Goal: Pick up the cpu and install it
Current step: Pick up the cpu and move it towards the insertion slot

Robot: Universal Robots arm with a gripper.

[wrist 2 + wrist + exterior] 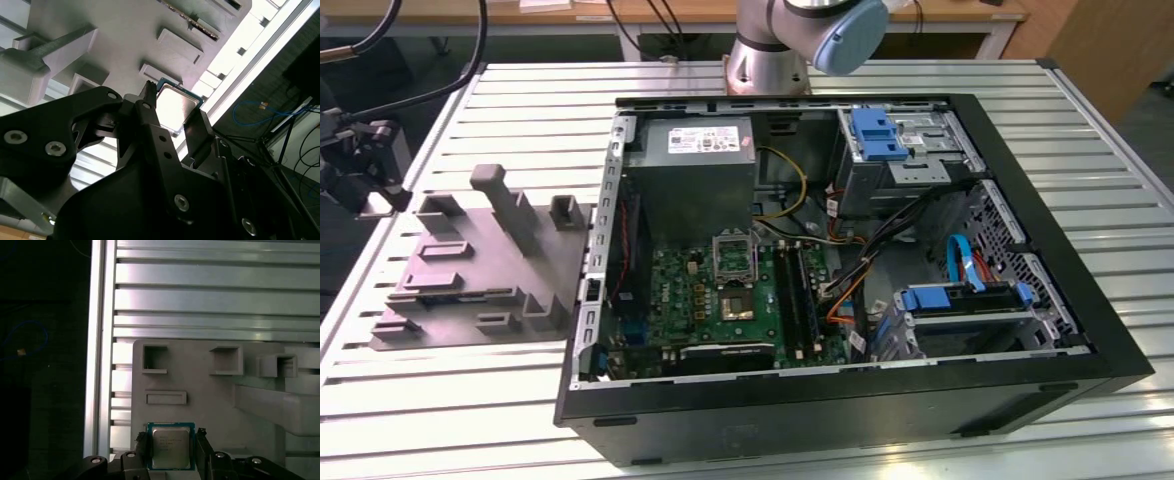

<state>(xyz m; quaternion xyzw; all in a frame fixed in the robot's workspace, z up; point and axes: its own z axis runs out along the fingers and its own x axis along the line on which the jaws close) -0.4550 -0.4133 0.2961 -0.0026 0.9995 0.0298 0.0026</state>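
The cpu (170, 446), a flat square chip with a silvery top and green rim, sits between the two black fingertips of my gripper (172, 450), which is shut on its opposite edges. In the second wrist view the cpu (176, 107) is clamped in the gripper (175, 114) just above the grey holder block (150, 35). That grey holder block (480, 270) lies on the slatted table at the exterior view's left. The open computer case (1067, 330) holds the green circuit board with its metal-framed socket (736, 303).
The table's edge rail (102, 340) runs close beside the holder, with dark floor beyond it. Raised posts and pockets (155, 360) stick up from the holder. Inside the case are a power supply (700, 160), blue drive cages (961, 300) and loose cables (854, 270).
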